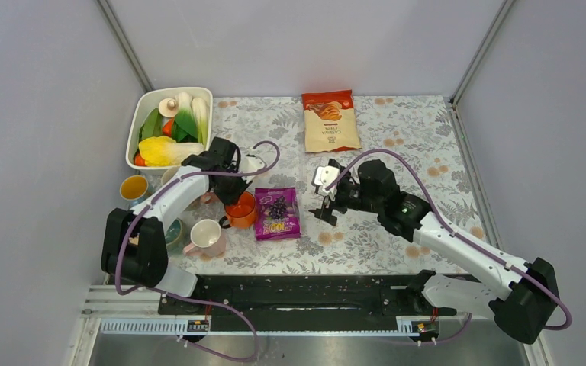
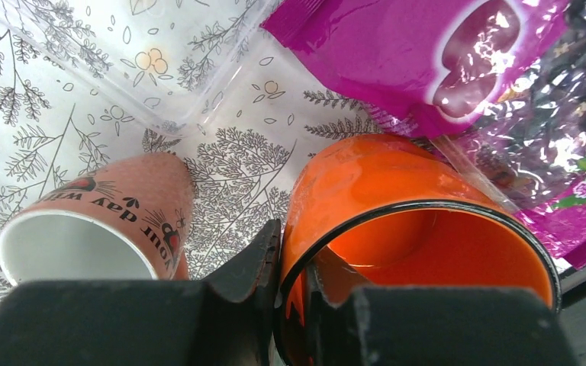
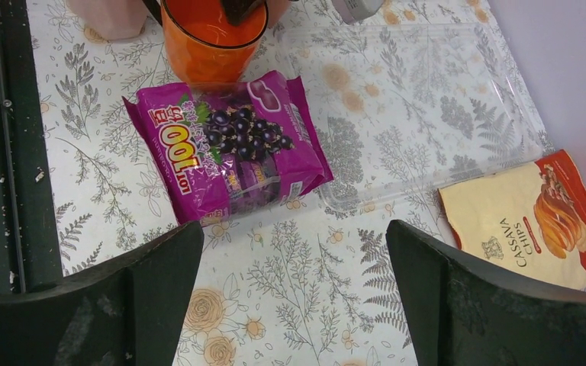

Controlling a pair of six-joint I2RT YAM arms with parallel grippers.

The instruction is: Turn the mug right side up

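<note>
The orange mug (image 1: 242,210) stands mouth up on the table, left of the purple snack bag (image 1: 277,213). My left gripper (image 1: 233,191) is shut on the mug's rim. In the left wrist view (image 2: 294,274) one finger (image 2: 259,259) presses the outer wall and the other sits inside the mug (image 2: 381,191). The mug also shows at the top of the right wrist view (image 3: 214,38). My right gripper (image 1: 326,202) is open and empty over bare tablecloth, right of the bag; its jaws stand wide apart in its own view (image 3: 294,244).
A pink mug (image 1: 208,236) stands close to the orange one, at its left in the wrist view (image 2: 99,213). A white basket (image 1: 174,91) of vegetables is at the back left, a yellow cup (image 1: 133,187) below it. A cassava chips bag (image 1: 330,120) lies at the back. A clear tray (image 3: 427,99) lies mid-table.
</note>
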